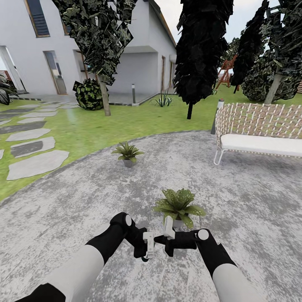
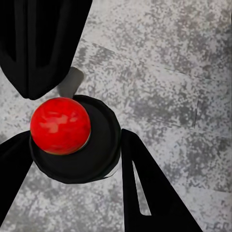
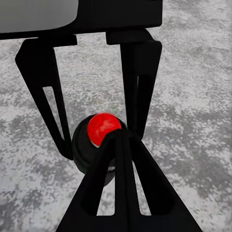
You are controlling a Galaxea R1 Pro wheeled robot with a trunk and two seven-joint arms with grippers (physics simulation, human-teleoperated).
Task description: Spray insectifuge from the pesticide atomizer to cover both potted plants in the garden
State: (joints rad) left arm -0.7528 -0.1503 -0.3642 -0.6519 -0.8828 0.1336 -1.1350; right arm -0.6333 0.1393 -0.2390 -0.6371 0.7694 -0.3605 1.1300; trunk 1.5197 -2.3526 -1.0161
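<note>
**Entry: spraying step, near plant speckled, far plant to do**

- **Left end effector** (image 2: 75,139): its two fingers stand either side of a dark round body capped by a red knob. I take this body for the pesticide atomizer (image 2: 99,152), seen end-on. The fingers look to touch it on both sides, closed about it in a hold.
- **Right end effector** (image 3: 118,140): fingers drawn together to a single tip with nothing between them. The tip sits at the red knob (image 3: 102,126); whether it presses the knob cannot be told.
- **Location of the atomizer:** held low in front of the robot, where both arms meet over the paving (image 1: 251,201), just short of the near plant.
- **Near potted plant** (image 1: 179,204): directly ahead of the end effectors. White specks show on its leaves, read as insectifuge (image 1: 183,195) already landed. Whether the cover is complete cannot be told.
- **Far potted plant** (image 1: 127,152): well apart from the arms, by the edge of the lawn (image 1: 126,121). No specks can be made out at this range.
- **Wicker seat** (image 1: 260,130): to the right, clear of the work.

**Step in hand (judged):** pickup done; spraying of the near plant under way or close to finished.

**Next move calls for:** confirming that every leaf of the near rosette is speckled. The base then goes forward and left until the far plant sits just before the nozzle. The grip should hold firm, with the nozzle aimed down onto the leaves.
</note>
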